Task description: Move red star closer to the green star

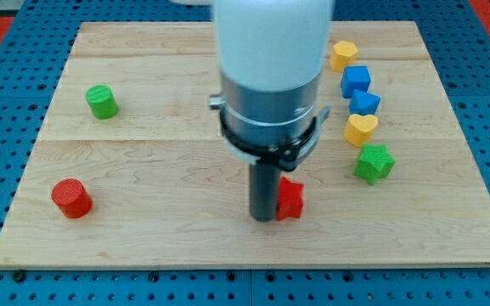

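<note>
Broadly, the wooden board [143, 229] fills the view, lying on a blue surface, and the arm's pale housing [270, 51] comes down from the top edge over the board's middle. It hides the board behind it, so anything there cannot be told.

Next in size is the line of blocks near the right edge, running from the top right corner downward: a yellow block [342, 55] whose shape I cannot quite make out, a blue block [356, 81], a second blue block [365, 103], a yellow heart [361, 128], and last the green star [373, 162], about halfway down the right side. They sit close together, some touching, as if already gathered out of the way. Toward the left edge a green cylinder [102, 102] stands in the upper part and a red cylinder [71, 198] nearer the bottom left corner, well apart from everything else.

There is no claw here to open or close, only a plain dark rod. My tip [266, 218] rests on the board below centre, toward the bottom edge. The red star [290, 199] lies just beside it on the view's right, apparently touching the rod. That placement makes sense to me: the tip sits on the side of the red star away from the green star, so a push toward the right edge and slightly upward should carry it closer. The gap between the two stars looks free of other blocks.
</note>
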`<state>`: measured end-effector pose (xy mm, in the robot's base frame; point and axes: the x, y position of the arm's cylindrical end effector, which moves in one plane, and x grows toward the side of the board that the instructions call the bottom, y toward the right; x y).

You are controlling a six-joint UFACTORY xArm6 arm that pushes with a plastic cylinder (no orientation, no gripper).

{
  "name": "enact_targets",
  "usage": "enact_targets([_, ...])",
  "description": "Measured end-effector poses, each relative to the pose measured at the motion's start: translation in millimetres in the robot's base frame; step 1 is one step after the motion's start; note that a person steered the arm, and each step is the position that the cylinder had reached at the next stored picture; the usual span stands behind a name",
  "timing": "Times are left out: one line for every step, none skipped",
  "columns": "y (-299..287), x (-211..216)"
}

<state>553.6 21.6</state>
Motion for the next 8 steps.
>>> enact_targets([-23,-6])
enact_targets([46,-6])
enact_targets([9,-8])
enact_targets([26,-43])
enact_targets([50,-32])
enact_targets([74,-19])
enact_targets([94,-11])
enact_targets([60,9])
